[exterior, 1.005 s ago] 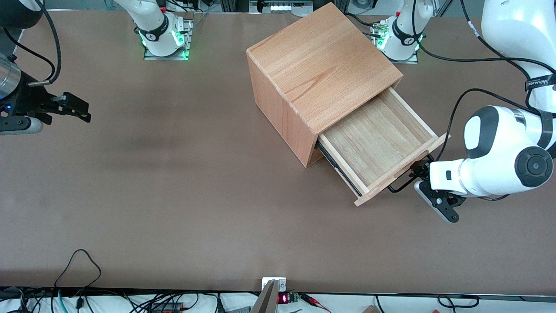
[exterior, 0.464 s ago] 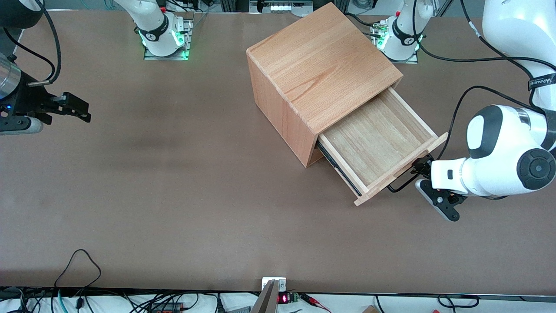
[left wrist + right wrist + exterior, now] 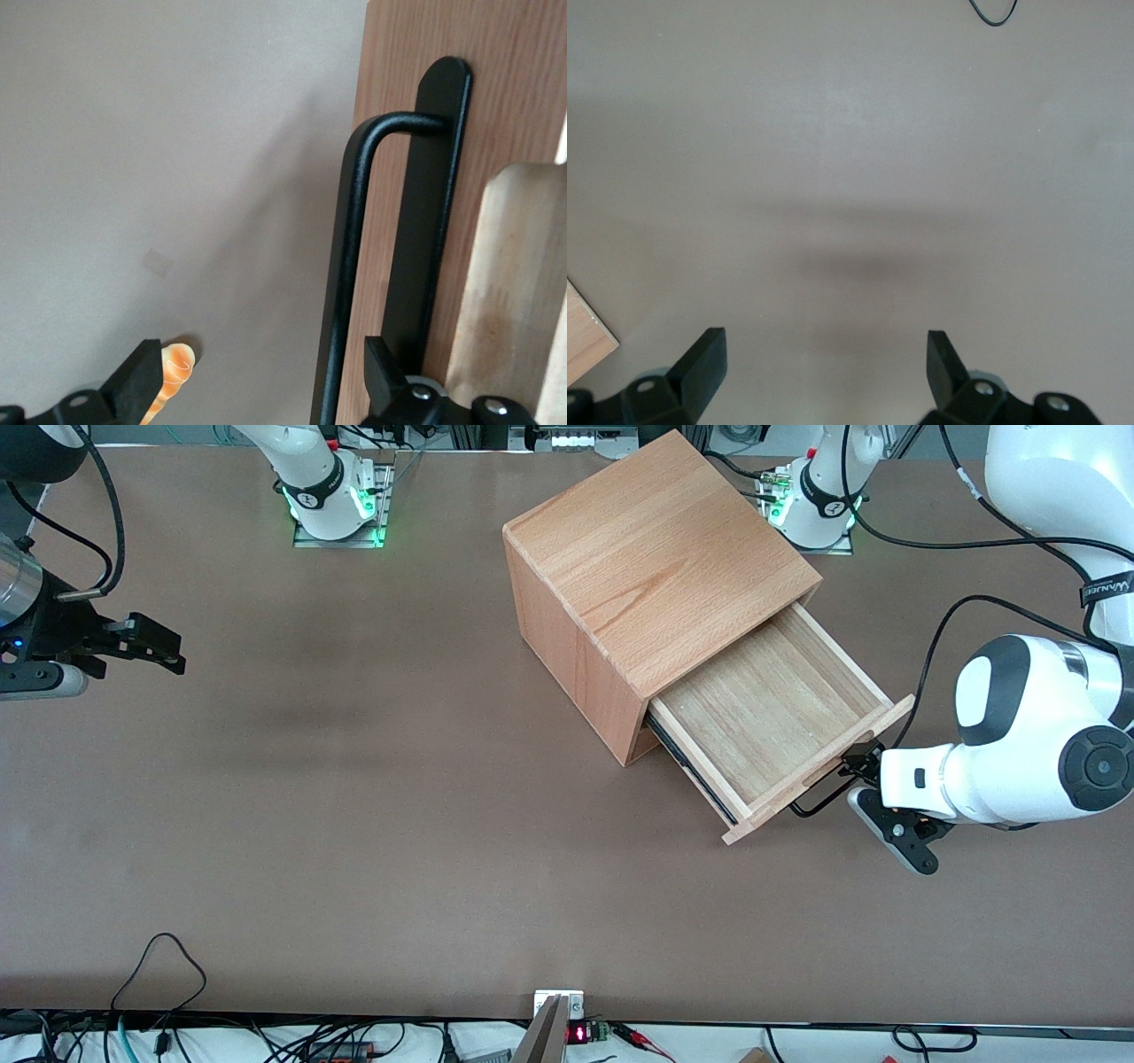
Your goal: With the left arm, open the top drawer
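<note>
The beech cabinet stands on the brown table, turned at an angle. Its top drawer is pulled well out, and the bare light-wood tray shows. The pale drawer front carries a long black bar handle, also visible as the handle in the front view. The left arm's gripper sits right at the drawer front. In the left wrist view the gripper is open, and the handle bar runs between its fingers, close to one dark finger. The second finger has an orange strip beside it.
The left arm's bulky white wrist hangs beside the open drawer, toward the working arm's end of the table. Two arm bases stand along the table edge farthest from the front camera. A black cable loop lies near the table's closest edge.
The left arm's wrist and elbow have shifted slightly away from the front camera. The drawer stays pulled out about as far as before.
</note>
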You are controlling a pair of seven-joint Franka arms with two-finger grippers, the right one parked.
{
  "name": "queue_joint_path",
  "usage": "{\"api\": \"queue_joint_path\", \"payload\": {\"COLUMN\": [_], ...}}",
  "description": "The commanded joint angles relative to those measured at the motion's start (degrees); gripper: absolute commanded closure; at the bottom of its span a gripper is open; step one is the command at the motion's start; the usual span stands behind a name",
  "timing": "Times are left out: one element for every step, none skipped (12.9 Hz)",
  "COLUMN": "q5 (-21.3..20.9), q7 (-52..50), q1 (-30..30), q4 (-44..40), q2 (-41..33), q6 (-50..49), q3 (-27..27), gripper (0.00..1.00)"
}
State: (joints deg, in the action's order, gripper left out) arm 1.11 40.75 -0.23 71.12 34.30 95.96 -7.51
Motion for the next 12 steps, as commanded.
{"api": "queue_joint_path", "payload": {"q5": [-0.23,-0.15,-0.15,-0.15,-0.15,-0.15,-0.15,-0.15,-0.23,-0.23,-0.23,-0.32], "q7": [0.56,0.47,0.47,0.47,0.47,0.47,0.38,0.29,-0.23,-1.89,-3.56,-4.79], "q1": [-0.03,-0.03,0.05,0.06,0.14,0.32,0.41,0.49,0.58,1.1,1.98,2.08], "q4": [-5.36,-6.6,-6.7,-6.87,-7.66,-8.18,-8.28,-8.37,-8.37,-8.37,-8.37,-8.37], "q2": [1.12,1.04,1.04,1.04,1.04,0.95,0.86,0.69,-0.27,-0.8,-0.98,-1.77], "q6": [-3.92,-4.72,-4.9,-4.9,-4.9,-4.9,-4.9,-4.9,-4.9,-4.9,-4.9,-4.9], "q3": [-0.13,-0.13,-0.22,-0.31,-0.31,-0.31,-0.22,-0.05,0.3,0.31,0.22,0.39], "gripper": [0.0,0.0,0.0,0.0,0.0,0.0,0.0,0.0,0.0,0.0,0.0,0.0]}}
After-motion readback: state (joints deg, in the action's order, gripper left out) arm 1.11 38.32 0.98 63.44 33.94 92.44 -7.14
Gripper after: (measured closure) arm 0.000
